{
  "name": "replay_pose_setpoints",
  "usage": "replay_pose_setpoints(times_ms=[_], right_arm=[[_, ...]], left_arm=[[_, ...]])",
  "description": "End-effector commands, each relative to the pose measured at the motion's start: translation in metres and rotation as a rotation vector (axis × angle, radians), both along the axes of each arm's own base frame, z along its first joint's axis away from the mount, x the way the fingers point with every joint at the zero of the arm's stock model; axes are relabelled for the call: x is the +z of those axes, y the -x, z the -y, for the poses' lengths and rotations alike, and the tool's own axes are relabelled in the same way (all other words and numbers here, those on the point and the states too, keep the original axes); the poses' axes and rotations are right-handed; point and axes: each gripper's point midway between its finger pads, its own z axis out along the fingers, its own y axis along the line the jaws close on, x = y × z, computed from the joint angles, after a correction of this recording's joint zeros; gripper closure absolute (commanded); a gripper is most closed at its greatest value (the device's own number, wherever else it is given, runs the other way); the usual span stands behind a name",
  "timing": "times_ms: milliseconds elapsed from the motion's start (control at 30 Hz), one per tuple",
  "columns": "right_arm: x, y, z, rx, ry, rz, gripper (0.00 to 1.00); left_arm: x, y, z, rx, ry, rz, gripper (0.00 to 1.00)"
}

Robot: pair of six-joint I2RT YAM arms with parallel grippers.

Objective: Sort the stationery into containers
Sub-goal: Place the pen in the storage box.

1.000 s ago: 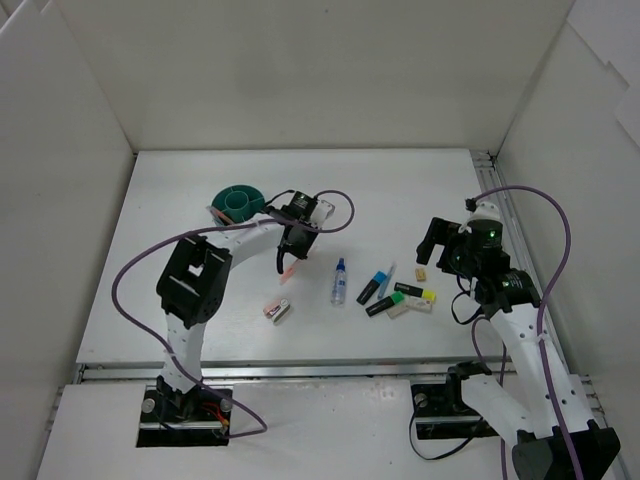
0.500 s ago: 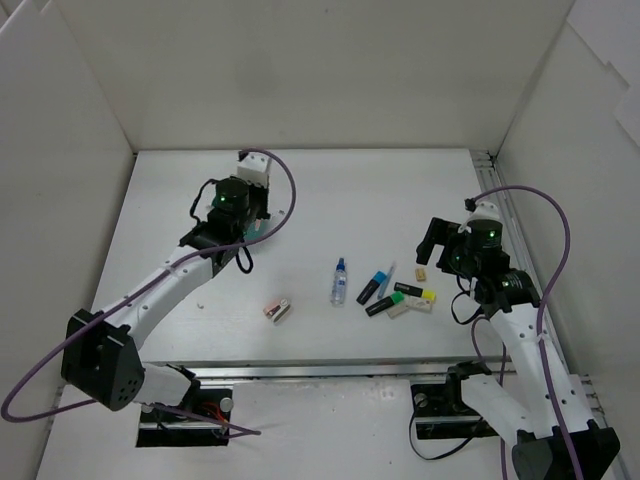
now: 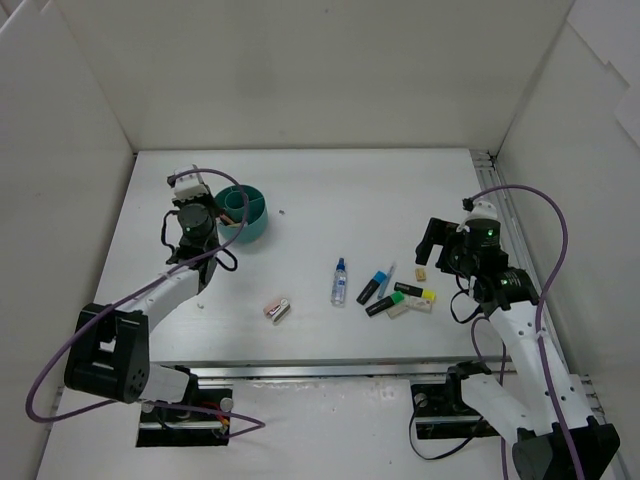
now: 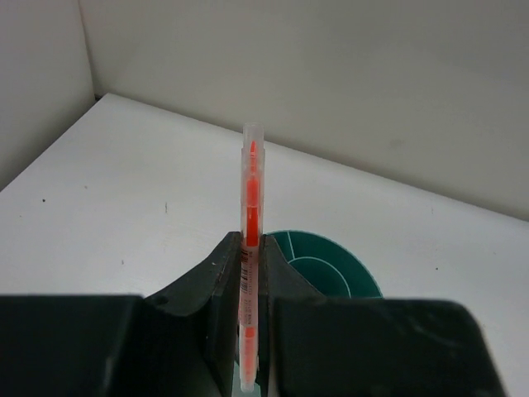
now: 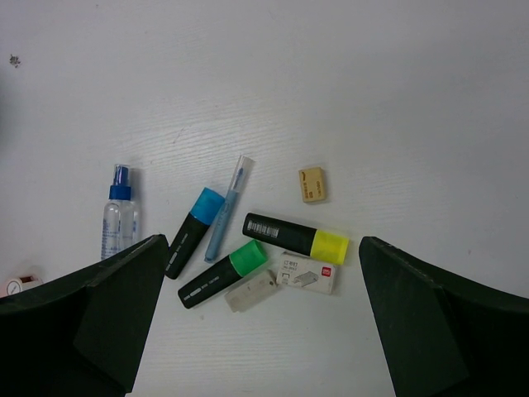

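Stationery mostly loose on the table: bottle, blue highlighter, green highlighter, yellow highlighter, thin blue pen, tan eraser and two white erasers clustered right of centre; pink eraser apart, toward near left. Far left: left gripper pinches an orange pen, which sticks out past the fingertips, just left of the teal tub. Over the cluster: right gripper, fingers spread wide, holding nothing.
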Motion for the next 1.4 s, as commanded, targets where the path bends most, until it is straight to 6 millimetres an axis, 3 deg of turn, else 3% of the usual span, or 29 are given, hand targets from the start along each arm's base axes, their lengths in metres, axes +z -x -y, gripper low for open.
replay_pose_setpoints(times_ms=[0, 400, 633, 967, 1033, 1067, 1100, 1167, 1200, 1267, 1333, 1367], right_arm=[[0.015, -0.013, 0.002, -0.003, 0.017, 0.054, 0.02], [0.012, -0.016, 0.002, 0.000, 0.031, 0.040, 0.02], [0.010, -0.018, 0.001, 0.005, 0.033, 0.030, 0.02], [0.011, -0.017, -0.001, 0.017, 0.028, 0.032, 0.02], [0.011, -0.017, -0.001, 0.017, 0.028, 0.033, 0.02], [0.011, -0.017, 0.000, 0.016, 0.026, 0.033, 0.02], [0.011, -0.017, -0.001, 0.019, 0.026, 0.035, 0.02], [0.010, -0.016, -0.001, 0.017, 0.023, 0.033, 0.02], [0.011, -0.017, -0.001, 0.018, 0.021, 0.036, 0.02], [0.012, -0.016, -0.002, 0.023, 0.018, 0.037, 0.02], [0.011, -0.015, -0.004, 0.031, 0.013, 0.037, 0.02], [0.011, -0.015, -0.005, 0.031, 0.008, 0.034, 0.02]], left_arm=[[0.057, -0.007, -0.006, 0.022, 0.089, 0.250, 1.00], [0.031, -0.024, -0.004, 0.014, 0.097, 0.273, 1.00], [-0.008, -0.022, -0.001, -0.002, 0.102, 0.223, 1.00], [-0.043, -0.020, 0.009, 0.001, 0.145, 0.167, 1.00], [-0.044, -0.019, 0.011, 0.001, 0.149, 0.160, 0.93], [-0.049, -0.019, 0.010, 0.008, 0.149, 0.141, 0.85], [-0.046, -0.016, 0.009, 0.012, 0.156, 0.141, 0.65], [-0.041, -0.012, 0.009, 0.014, 0.182, 0.141, 0.52], [-0.043, -0.008, 0.007, 0.017, 0.187, 0.134, 0.40], [-0.029, 0.000, 0.005, 0.018, 0.194, 0.160, 0.37], [-0.025, 0.007, 0.007, 0.006, 0.180, 0.146, 0.28], [-0.009, 0.014, 0.005, 0.007, 0.177, 0.167, 0.18]])
